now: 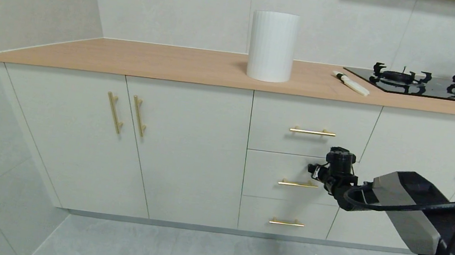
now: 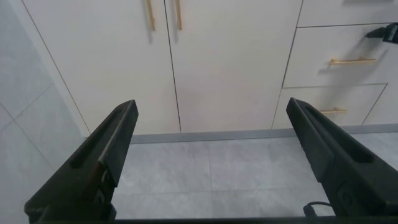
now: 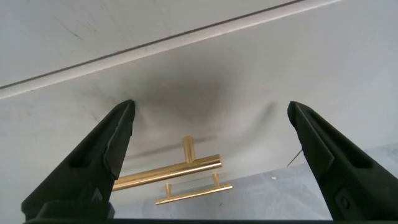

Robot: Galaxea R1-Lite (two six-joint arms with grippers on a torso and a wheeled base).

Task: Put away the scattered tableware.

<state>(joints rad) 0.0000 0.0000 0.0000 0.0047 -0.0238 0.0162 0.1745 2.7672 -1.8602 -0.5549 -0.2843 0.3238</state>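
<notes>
Head view: white knife-like utensil lies flat on the wooden countertop, between the ribbed white canister and the gas hob. It looks light, stiff and smooth, so probably slippery; best pinched across its middle. Right gripper is low at the drawers, just above the middle drawer handle.

Left wrist view: left gripper spread wide, empty, over the floor before the cabinet doors.

Right wrist view: right gripper fingers gaping, nothing held, close to the drawer front. Handle near, not grasped.
</notes>
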